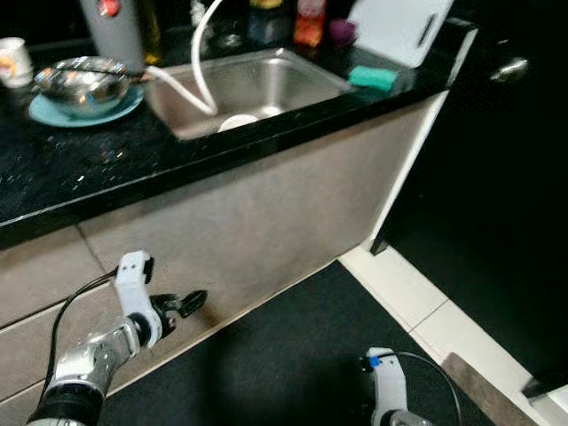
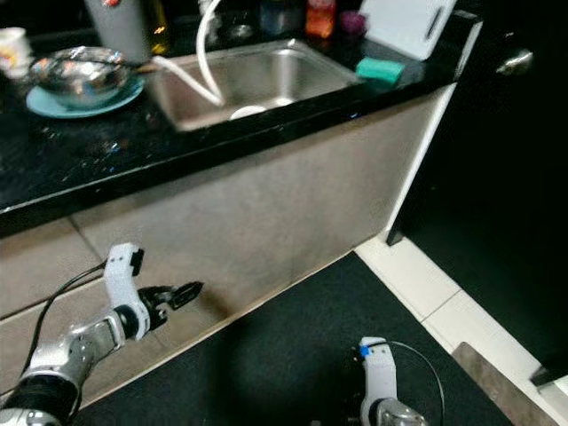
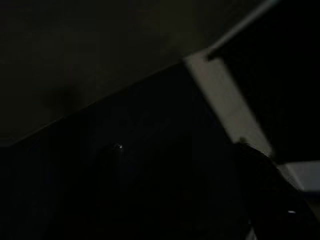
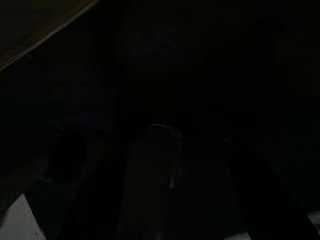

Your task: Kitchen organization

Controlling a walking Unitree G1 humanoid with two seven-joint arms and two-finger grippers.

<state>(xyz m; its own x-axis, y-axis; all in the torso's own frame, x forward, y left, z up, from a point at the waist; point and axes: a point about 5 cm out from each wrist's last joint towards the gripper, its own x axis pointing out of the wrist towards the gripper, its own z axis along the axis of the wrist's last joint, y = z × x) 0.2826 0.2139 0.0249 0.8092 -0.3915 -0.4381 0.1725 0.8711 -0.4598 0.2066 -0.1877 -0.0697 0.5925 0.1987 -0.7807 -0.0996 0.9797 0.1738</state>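
- Left gripper point(image 1: 188, 303) hung low before the cabinet front point(image 1: 266, 222), fingers slightly spread, holding nothing.
- Right gripper's finger state: cannot tell.
- Raising the left arm above the countertop's point(image 1: 98, 169) front edge, toward the steel bowl point(image 1: 82, 84), seemed wise.

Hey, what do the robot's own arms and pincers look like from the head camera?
The left arm is silver metal with a dark band, ending in a white block at the wrist and a black pincer. A thin black cable loops along it. The right arm shows a white wrist block with a small blue mark and a looping black cable.
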